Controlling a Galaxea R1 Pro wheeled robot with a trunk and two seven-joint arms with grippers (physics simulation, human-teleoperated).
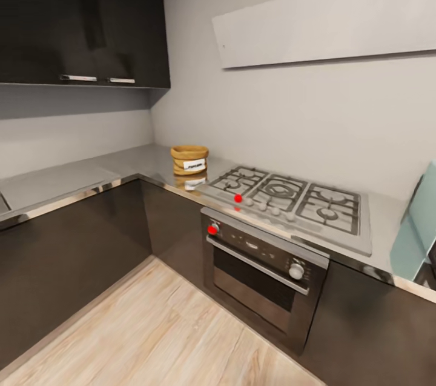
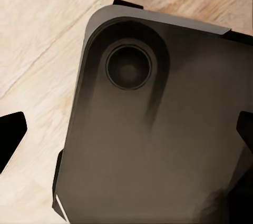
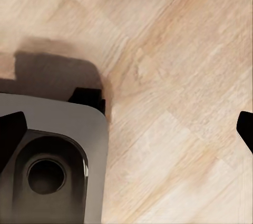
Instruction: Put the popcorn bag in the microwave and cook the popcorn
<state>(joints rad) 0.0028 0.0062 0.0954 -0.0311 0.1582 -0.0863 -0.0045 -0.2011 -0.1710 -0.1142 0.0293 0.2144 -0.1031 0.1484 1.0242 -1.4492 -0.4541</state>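
The popcorn bag (image 1: pixel 189 160), a squat orange-brown sack with a rolled rim and a white label, stands on the grey countertop (image 1: pixel 72 177) in the corner, just left of the gas hob. A pale blue panel (image 1: pixel 416 225) cut off by the right edge looks like part of the microwave. My left gripper (image 2: pixel 126 133) hangs open over my own dark base, its fingertips (image 2: pixel 10 133) far apart with nothing between them. My right gripper (image 3: pixel 128 130) is open too, above the wooden floor. Both grippers are far from the bag.
A gas hob (image 1: pixel 290 195) with a built-in steel oven (image 1: pixel 263 268) below it sits right of the bag. Dark cabinet fronts (image 1: pixel 72 240) run under the L-shaped worktop, dark wall cabinets (image 1: pixel 85 16) above. Pale wooden floor (image 1: pixel 157 337) lies before them. My base (image 3: pixel 47 161) shows beneath the grippers.
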